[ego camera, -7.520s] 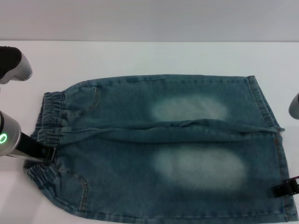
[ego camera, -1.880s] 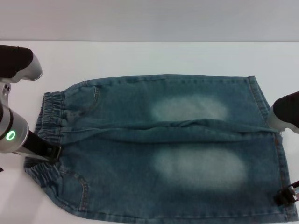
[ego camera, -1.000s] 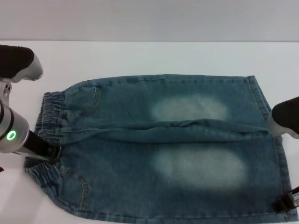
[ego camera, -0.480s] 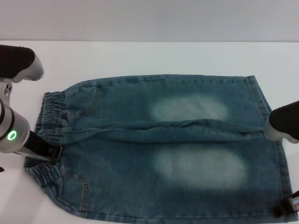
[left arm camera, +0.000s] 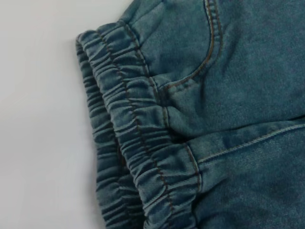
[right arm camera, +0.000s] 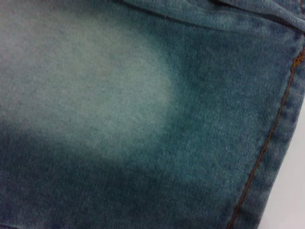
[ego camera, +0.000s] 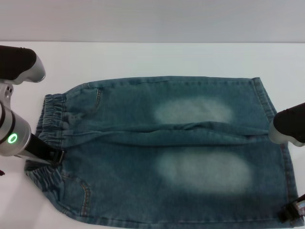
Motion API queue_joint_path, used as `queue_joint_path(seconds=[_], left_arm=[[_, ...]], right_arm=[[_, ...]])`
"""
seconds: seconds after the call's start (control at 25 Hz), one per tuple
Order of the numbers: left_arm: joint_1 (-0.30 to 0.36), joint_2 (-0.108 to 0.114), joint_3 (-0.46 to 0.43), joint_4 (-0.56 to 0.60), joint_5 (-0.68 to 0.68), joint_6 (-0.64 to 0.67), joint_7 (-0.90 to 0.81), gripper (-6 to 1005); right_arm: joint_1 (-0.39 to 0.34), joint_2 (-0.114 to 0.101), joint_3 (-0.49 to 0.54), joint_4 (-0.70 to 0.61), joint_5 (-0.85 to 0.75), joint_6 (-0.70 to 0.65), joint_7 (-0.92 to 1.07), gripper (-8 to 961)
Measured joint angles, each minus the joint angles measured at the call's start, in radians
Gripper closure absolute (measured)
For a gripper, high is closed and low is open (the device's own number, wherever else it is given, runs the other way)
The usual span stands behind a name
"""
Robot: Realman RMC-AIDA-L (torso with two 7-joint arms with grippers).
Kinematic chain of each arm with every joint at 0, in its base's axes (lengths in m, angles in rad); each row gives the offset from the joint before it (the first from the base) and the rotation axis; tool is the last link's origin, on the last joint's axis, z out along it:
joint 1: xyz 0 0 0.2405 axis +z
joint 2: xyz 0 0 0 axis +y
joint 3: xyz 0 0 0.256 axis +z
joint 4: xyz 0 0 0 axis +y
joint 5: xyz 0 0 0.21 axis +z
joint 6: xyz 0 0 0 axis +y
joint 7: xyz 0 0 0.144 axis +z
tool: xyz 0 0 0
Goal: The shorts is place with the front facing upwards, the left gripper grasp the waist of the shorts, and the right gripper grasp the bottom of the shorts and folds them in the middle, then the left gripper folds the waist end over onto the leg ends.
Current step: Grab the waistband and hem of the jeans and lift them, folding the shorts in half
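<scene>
You have the shorts (ego camera: 162, 150) lying flat across the middle of the head view, front up, with the waist of the shorts (ego camera: 47, 138) at the left of the frame and the bottom of the shorts (ego camera: 279, 143) at the right. That layout suits the plan: each arm faces the end it must take, so the fold in the middle can be made without crossing arms.

The left gripper (ego camera: 56, 156) sits at the lower left of the head view, its black tip at the gathered waistband, touching or just over the ruffles. You cannot tell from these views whether its prongs are spread or pinching. The left wrist view shows only the elastic band and a curved pocket seam (left arm camera: 209, 52) close up, which suggests the arm is low over its grasp point.

The right gripper (ego camera: 291, 213) shows at the lower right corner, by the near leg hem; its prongs cannot be read. The right wrist view looks down on a pale faded thigh patch (right arm camera: 86, 90) and the orange-stitched hem.

The 2 legs meet at a raised crease (ego camera: 190, 130) across the middle. The table (ego camera: 152, 59) is plain white, with a pale wall behind.
</scene>
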Motion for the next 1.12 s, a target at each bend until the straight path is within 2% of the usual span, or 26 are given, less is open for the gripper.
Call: queue_joint_path(seconds=[0.36, 0.56, 1.12], left_arm=[[0.000, -0.001, 0.000, -0.001, -0.001, 0.000, 0.003, 971], [0.000, -0.001, 0.000, -0.003, -0.001, -0.001, 0.003, 971], [0.000, -0.001, 0.000, 0.002, -0.001, 0.000, 0.003, 970]], right_arm=[[0.002, 0.000, -0.002, 0.003, 0.000, -0.003, 0.000, 438], [0.002, -0.004, 0.013, 0.015, 0.000, -0.003, -0.004, 620], [0.003, -0.007, 0.014, 0.003, 0.000, -0.011, -0.008, 899]])
